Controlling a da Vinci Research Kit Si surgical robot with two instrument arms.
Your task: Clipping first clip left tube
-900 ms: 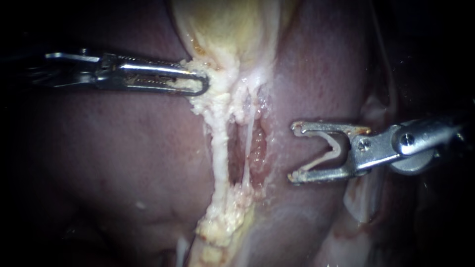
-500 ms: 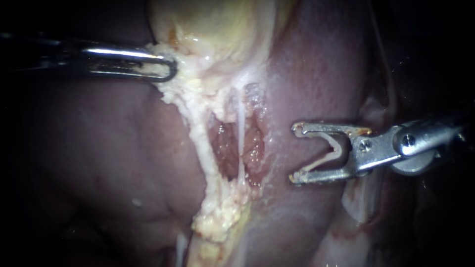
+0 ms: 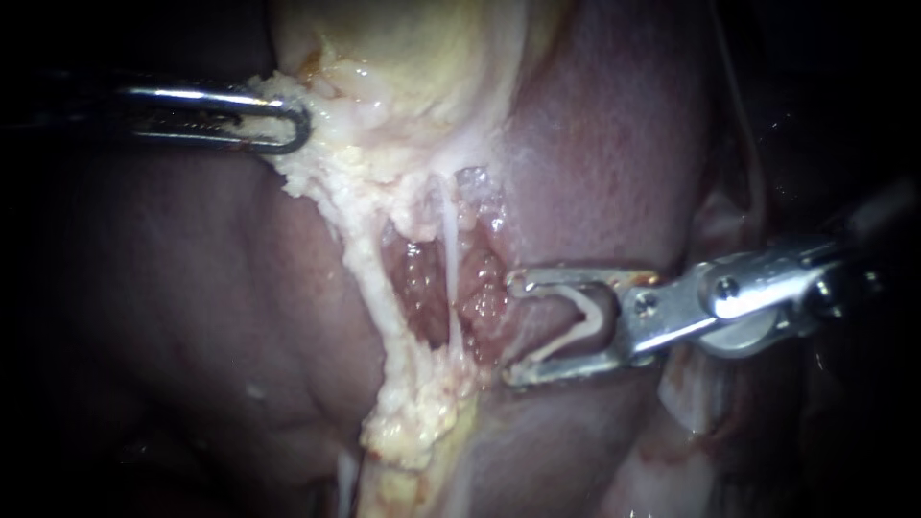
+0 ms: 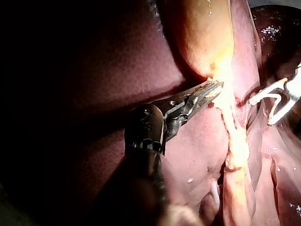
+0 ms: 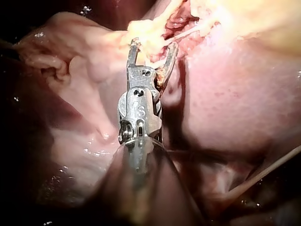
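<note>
**Endoscope view: clip-bearing right instrument facing the left tube across the opened window**

I am holding my right instrument with its jaws standing wide. A clip is seated between them and touches both. The tips are pointing leftward, resting at the right edge of the raw window in the liver. Just ahead of the tips the thin, pale right tube is running top to bottom. Beyond it, on the far side of the window, the left tube is lying as a thick, fat-coated cord. Its long axis is slanting from upper left, under the gallbladder, down to a fatty clump at lower right.

I am gripping the fatty tissue at the cord's upper end with my left instrument, its jaws closed on that tissue, so the cord is sitting taut.

The left tube therefore lies to the left of the clip, with the right tube between them. I am judging that the jaws' gap opens nearly along the cord, so a roll of the wrist seems needed before they can straddle it.
</note>
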